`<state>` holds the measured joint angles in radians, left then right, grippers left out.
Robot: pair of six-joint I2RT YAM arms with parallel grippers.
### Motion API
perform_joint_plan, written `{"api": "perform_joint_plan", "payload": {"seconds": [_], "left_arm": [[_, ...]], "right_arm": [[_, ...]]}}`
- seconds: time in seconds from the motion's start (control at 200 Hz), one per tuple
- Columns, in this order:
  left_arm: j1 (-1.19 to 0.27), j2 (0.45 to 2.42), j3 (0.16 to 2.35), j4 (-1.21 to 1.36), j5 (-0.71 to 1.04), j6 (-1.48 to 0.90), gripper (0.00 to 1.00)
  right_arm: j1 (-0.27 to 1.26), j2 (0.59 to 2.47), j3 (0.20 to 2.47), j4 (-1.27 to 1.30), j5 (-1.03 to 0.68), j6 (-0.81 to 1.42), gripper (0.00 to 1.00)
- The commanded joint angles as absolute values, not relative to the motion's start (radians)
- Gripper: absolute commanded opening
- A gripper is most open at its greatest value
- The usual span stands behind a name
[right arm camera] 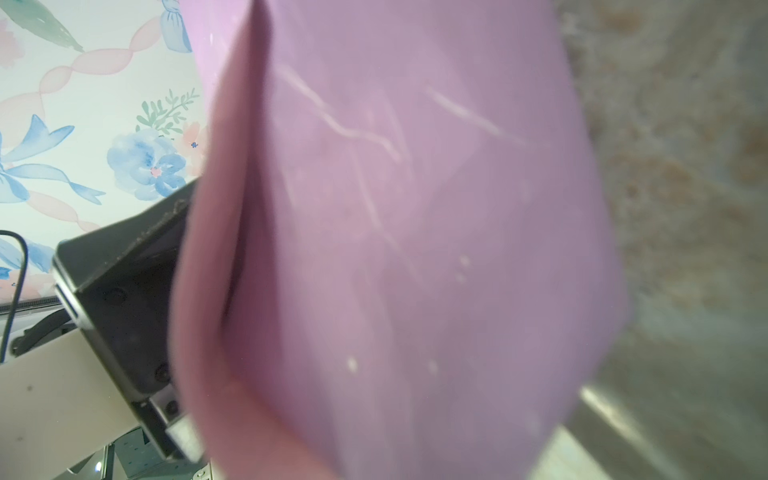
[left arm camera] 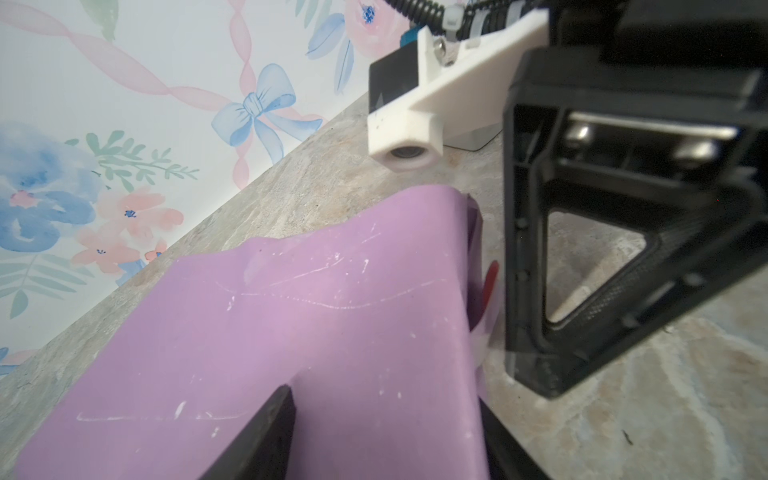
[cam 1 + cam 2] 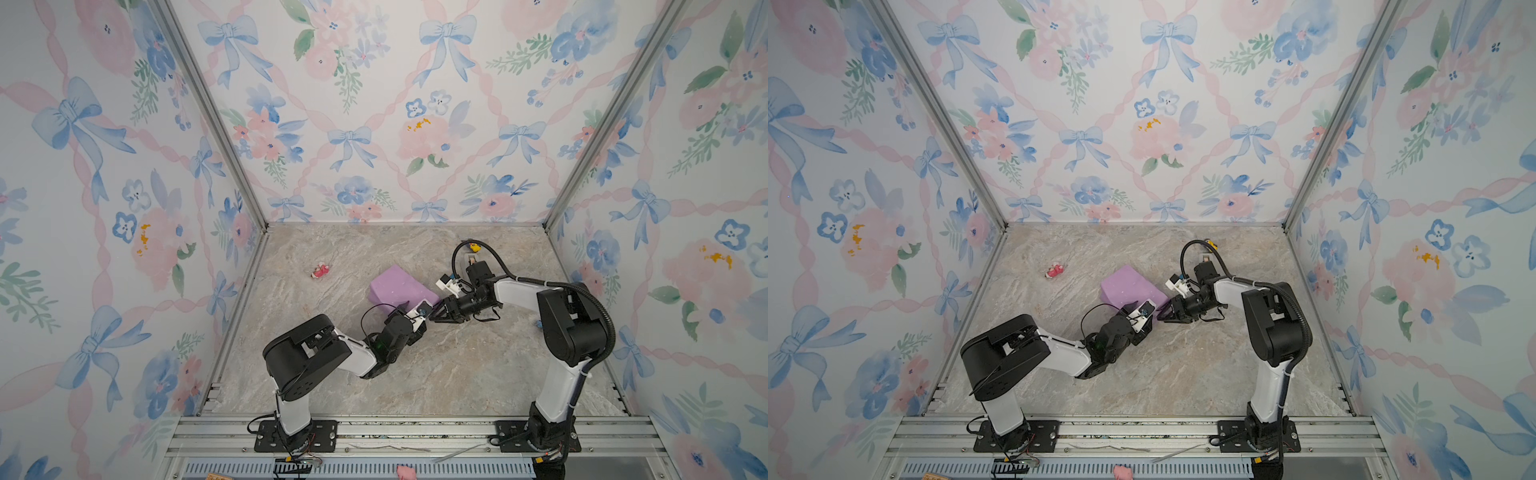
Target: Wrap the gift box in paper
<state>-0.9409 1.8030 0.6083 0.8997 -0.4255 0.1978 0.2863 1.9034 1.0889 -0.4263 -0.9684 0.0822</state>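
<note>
The paper (image 3: 401, 290) shows its lilac face, folded into a low block at the middle of the marble table (image 3: 340, 374) in both top views. The gift box is hidden inside it. My left gripper (image 2: 384, 399) is at the block's near corner. Its two dark fingers (image 2: 257, 440) press on either side of the paper-covered end. My right gripper (image 3: 435, 312) meets the same corner from the right with its fingers spread. In the left wrist view one of its fingers (image 2: 523, 291) stands just off the paper's end flap. In the right wrist view paper (image 1: 415, 228) hides the jaws.
A small red and pink object (image 3: 320, 271) lies on the table to the far left. A grey device (image 3: 471, 259) stands behind the right arm. A blue scrap (image 3: 539, 323) lies by the right arm's elbow. Patterned walls close three sides and metal rails (image 3: 415, 432) run along the front.
</note>
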Motion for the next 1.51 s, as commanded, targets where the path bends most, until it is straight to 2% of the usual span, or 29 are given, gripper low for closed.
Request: {"api": "perform_joint_plan", "payload": {"seconds": [0.0,0.175,0.335,0.51,0.795,1.5], "left_arm": [[-0.947,1.863,0.581,0.708,-0.340,0.157,0.63],[-0.948,1.863,0.581,0.708,-0.341,0.159,0.63],[-0.947,1.861,0.582,0.708,-0.341,0.161,0.63],[-0.948,1.861,0.583,0.707,-0.340,0.163,0.63],[-0.948,1.862,0.585,0.708,-0.340,0.163,0.63],[-0.949,1.861,0.580,0.707,-0.342,0.161,0.63]], "right_arm": [[0.256,1.853,1.061,-0.444,-0.950,0.065,0.45],[0.241,1.822,1.023,-0.465,-0.938,0.047,0.42],[0.257,1.790,0.985,-0.403,-0.946,0.091,0.19],[0.298,1.814,0.990,-0.285,-0.950,0.175,0.07],[0.331,1.849,1.011,-0.145,-0.950,0.271,0.03],[0.359,1.779,1.005,-0.190,-1.023,0.236,0.01]]}}
